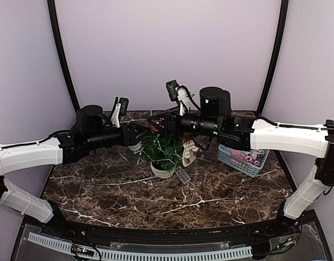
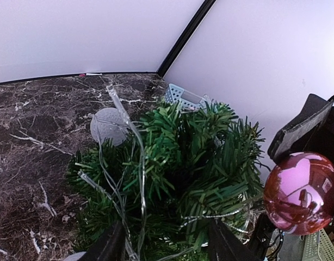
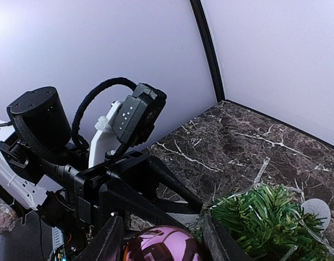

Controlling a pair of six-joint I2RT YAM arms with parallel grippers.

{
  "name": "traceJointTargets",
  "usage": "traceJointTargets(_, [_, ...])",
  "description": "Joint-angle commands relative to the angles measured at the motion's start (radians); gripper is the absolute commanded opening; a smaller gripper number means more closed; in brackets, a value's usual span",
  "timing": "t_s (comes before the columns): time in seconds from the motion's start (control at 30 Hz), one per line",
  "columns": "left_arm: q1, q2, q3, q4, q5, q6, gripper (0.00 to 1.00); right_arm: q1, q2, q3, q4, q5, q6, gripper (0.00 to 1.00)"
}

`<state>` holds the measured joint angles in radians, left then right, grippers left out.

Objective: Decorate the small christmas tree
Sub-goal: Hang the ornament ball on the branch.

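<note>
The left gripper (image 2: 166,242) is at the top left of the small christmas tree (image 2: 183,157); whether it grips anything, I cannot tell. The tree looks light, soft and easy to tip, so take its pot (image 1: 162,172). The right gripper (image 3: 162,239) clenches a pink bauble (image 2: 302,193) beside the tree. To the right of that gripper, the blue basket (image 1: 231,156) holds small pink pieces (image 1: 249,157).

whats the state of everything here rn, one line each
small christmas tree: standing upright, partly decorated
light string: draped loosely over the branches
pink bauble: held beside the tree, not yet hung
right gripper: shut on the pink bauble
left gripper: open, both fingers at the left of the tree top
blue basket: upright, pink items inside
</note>
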<state>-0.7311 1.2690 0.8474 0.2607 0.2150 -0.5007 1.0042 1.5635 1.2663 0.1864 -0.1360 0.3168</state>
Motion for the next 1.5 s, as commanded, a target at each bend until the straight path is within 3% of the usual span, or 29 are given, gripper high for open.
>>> traceJointTargets(0.0, [0.003, 0.011, 0.013, -0.007, -0.01, 0.009, 0.55, -0.003, -0.015, -0.012, 0.05, -0.005, 0.012, 0.42])
traceJointTargets(0.47, [0.002, 0.012, 0.003, -0.005, -0.027, 0.013, 0.54, -0.005, 0.004, -0.012, 0.042, 0.01, 0.021, 0.42])
traceJointTargets(0.73, [0.003, -0.12, -0.023, -0.054, -0.095, 0.041, 0.54, -0.005, 0.003, -0.015, 0.055, 0.0, 0.027, 0.42])
traceJointTargets(1.17, [0.002, -0.098, 0.006, 0.008, 0.012, 0.002, 0.55, -0.005, -0.008, -0.017, 0.053, 0.007, 0.027, 0.42])
traceJointTargets(1.47, [0.002, -0.027, 0.019, 0.091, 0.062, -0.04, 0.41, -0.005, -0.013, -0.018, 0.052, 0.007, 0.027, 0.42])
